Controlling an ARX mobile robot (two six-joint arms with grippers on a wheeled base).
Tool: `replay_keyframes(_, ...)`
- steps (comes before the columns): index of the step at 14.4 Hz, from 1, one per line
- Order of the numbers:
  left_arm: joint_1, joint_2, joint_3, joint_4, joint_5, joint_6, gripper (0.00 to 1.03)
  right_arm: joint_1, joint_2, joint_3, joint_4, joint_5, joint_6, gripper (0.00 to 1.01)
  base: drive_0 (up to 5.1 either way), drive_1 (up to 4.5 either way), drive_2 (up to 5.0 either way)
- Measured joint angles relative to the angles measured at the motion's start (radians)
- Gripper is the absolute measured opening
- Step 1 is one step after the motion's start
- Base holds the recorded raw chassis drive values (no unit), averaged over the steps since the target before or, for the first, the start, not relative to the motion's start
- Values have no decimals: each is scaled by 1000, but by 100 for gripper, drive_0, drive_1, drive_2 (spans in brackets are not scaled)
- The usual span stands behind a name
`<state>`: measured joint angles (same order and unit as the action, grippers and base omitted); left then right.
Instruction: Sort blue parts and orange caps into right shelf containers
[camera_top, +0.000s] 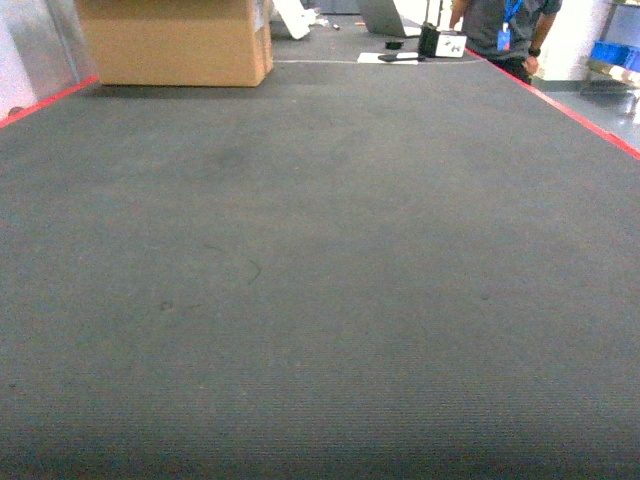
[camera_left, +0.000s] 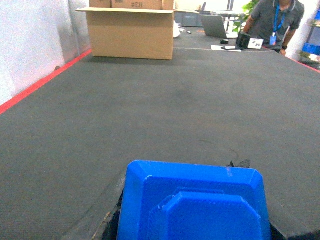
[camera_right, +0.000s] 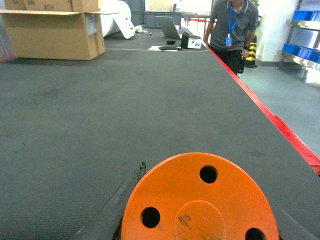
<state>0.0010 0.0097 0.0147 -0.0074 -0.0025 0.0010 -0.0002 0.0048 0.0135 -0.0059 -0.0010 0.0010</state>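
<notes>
Blue part (camera_left: 192, 202) sits clamped in my left end effector, orange cap (camera_right: 200, 200) in my right, both above dark carpeted table (camera_top: 320, 280). Shelf (camera_right: 300, 57) with blue bins (camera_right: 299, 49) stands far right; a jolt while driving could shake either loose.

Dark grey carpeted surface (camera_top: 320, 280), red edge tape (camera_top: 570, 105); cardboard box (camera_top: 175, 40) at 11 o'clock, laptop (camera_top: 385, 18), person (camera_top: 505, 30) at 1 o'clock
</notes>
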Motion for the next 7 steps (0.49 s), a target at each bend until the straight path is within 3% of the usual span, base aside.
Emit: replay_keyframes(7, 0, 0, 0, 0, 2, 0, 45, 0, 0, 0, 0, 0, 0, 44, -170, -170, -170)
